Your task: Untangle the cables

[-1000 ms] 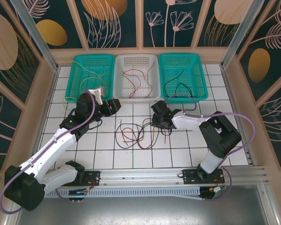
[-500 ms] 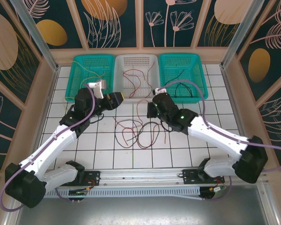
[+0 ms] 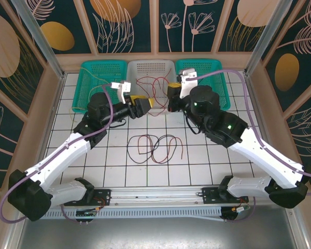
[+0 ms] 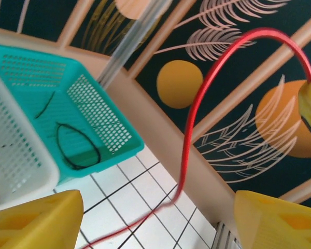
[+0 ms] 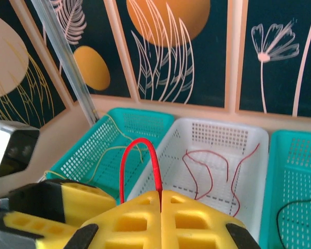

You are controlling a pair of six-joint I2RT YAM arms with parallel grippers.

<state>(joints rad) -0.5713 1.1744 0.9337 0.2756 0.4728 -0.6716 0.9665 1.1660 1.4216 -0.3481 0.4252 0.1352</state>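
Where the yellow pads of the right gripper [image 5: 160,199] meet, one red cable [image 5: 138,141] is pinched and loops upward. Left gripper [image 4: 158,218]: jaws parted, the same cable hanging ahead of them. Other red and black cables [image 3: 154,148]: tangled on the tiled table [image 3: 119,171], before the white basket [image 3: 145,66].

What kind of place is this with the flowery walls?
Probably a robot practice booth: two robot arms bolted to a white tiled table, three baskets, thin cables to sort, and painted panels all around.

Lab test cell, patterned walls [image 3: 186,26], tiled table [image 3: 197,171]
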